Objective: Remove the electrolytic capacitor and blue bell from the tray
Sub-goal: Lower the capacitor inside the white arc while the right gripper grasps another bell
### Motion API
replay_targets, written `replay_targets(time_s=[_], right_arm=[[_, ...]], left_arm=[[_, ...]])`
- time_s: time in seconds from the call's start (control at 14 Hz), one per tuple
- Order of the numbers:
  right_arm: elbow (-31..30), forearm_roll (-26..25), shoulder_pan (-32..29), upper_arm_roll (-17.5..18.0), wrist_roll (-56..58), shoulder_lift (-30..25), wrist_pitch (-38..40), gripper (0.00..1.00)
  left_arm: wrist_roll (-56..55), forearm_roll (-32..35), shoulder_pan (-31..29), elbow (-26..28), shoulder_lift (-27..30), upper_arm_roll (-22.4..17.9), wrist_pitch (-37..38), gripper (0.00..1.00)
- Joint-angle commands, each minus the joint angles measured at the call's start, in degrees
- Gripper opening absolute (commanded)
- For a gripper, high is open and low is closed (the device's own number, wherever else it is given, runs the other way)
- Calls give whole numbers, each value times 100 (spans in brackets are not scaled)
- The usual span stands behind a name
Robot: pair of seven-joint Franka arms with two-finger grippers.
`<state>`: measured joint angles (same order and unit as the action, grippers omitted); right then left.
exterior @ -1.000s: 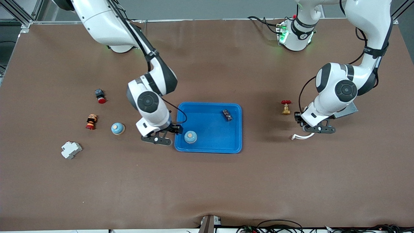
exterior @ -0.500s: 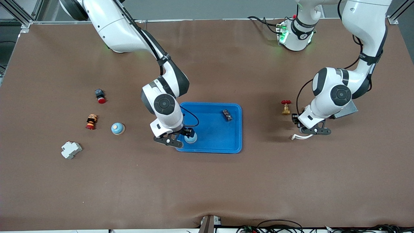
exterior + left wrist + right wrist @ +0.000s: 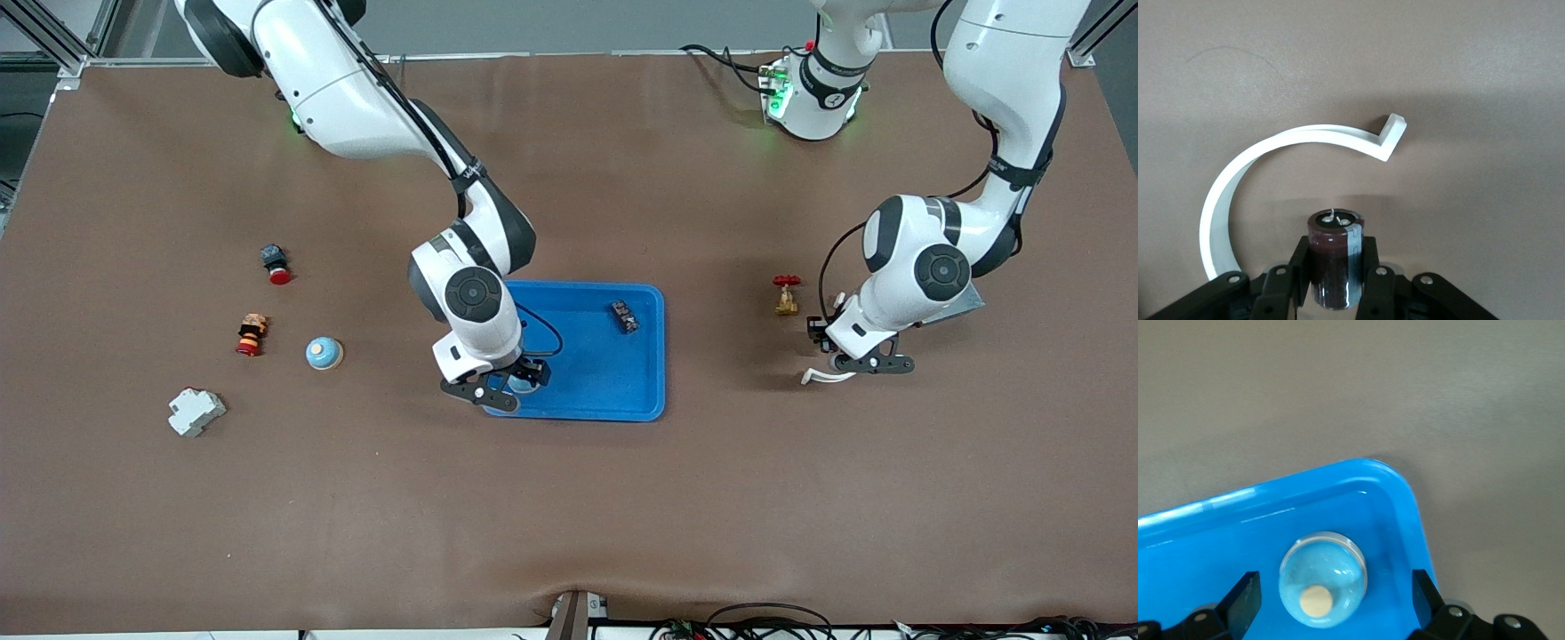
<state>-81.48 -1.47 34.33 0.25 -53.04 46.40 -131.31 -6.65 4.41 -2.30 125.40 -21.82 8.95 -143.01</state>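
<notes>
A light blue bell with a tan button sits in the corner of the blue tray nearest the right arm's end and the front camera. My right gripper is over it, open, with a finger on each side of the bell and not touching it; the tray's rim shows too. My left gripper is shut on a dark brown capacitor and holds it just above the table, beside a white curved clip.
A second blue bell, a red push button, an orange-red part and a white breaker lie toward the right arm's end. A black component is in the tray. A red-handled valve stands near the left gripper.
My right gripper has moved from beside the tray to over the bell in it. My left gripper has shifted slightly with the capacitor.
</notes>
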Motion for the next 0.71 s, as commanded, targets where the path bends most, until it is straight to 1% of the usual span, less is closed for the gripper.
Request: replay_targets(time_s=[0.0, 0.5, 0.57, 0.64], right_arm=[[247, -99, 73, -34, -181, 255, -105, 100], [265, -108, 170, -34, -268, 361, -132, 100], [265, -108, 196, -34, -269, 361, -123, 100], [265, -108, 197, -34, -269, 361, -123, 100]], left_arm=[[24, 95, -113, 37, -50, 45, -122, 0], [41, 104, -175, -33, -261, 36, -131, 3], [32, 104, -175, -42, -261, 36, -131, 5], [41, 104, -192, -42, -261, 36, -131, 16]])
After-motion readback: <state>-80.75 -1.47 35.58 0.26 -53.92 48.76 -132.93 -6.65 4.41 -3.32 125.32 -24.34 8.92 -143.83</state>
